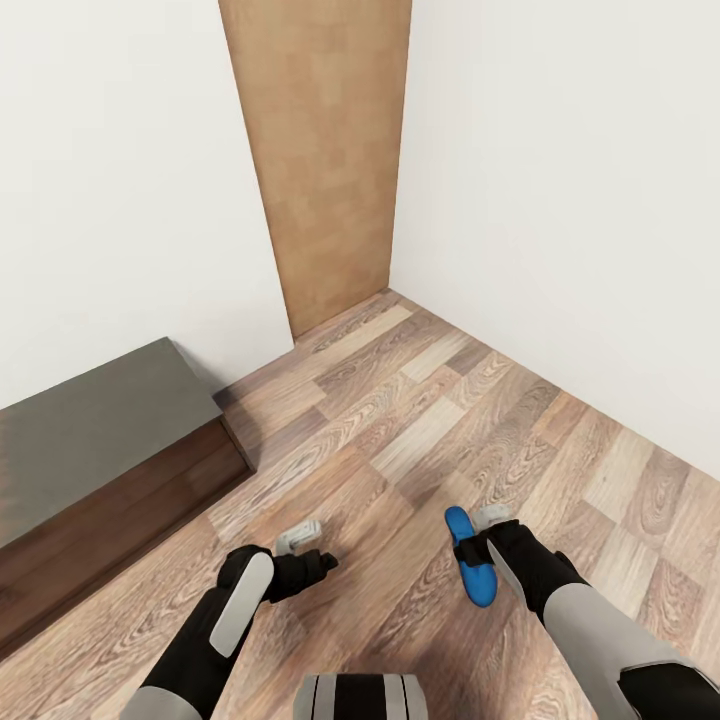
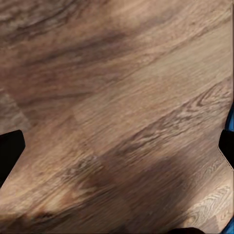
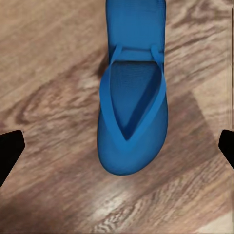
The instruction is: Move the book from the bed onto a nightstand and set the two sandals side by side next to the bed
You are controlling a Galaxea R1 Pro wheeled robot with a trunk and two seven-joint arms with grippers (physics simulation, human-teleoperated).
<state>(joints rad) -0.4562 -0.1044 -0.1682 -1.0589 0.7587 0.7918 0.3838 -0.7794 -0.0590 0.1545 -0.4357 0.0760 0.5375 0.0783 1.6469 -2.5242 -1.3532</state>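
My right gripper (image 1: pixel 478 528) sits low over the floor (image 1: pixel 420 420) with a blue sandal (image 1: pixel 470 568) at it. In the head view the sandal runs from the grey fingers (image 1: pixel 490 517) back toward me along the inner side of the wrist. In the right wrist view, the sandal (image 3: pixel 132 97) lies flat between the two dark fingertips (image 3: pixel 9 151), which stand far apart at either edge of the picture and touch nothing, so I read this gripper as spread wide and not gripping. The sandal's straps meet in a V, sole flat on the planks, as far as I can tell.

My left gripper (image 1: pixel 300 538) hangs beside it, also low over bare planks, well apart from the sandal. In the left wrist view its dark fingertips (image 2: pixel 9 151) again sit at the far edges with plain wood (image 2: pixel 117 117) between, so it too is spread and holds nothing. A sliver of blue (image 2: pixel 231 117) shows at one edge of that view; I cannot say for certain what it is.

Further out, a low dark cabinet (image 1: pixel 110 470) with a glossy grey-looking top stands against the white wall (image 1: pixel 120 180) on my left. Ahead, in the corner, a tall light-wood panel (image 1: pixel 320 150) rises between the two walls.
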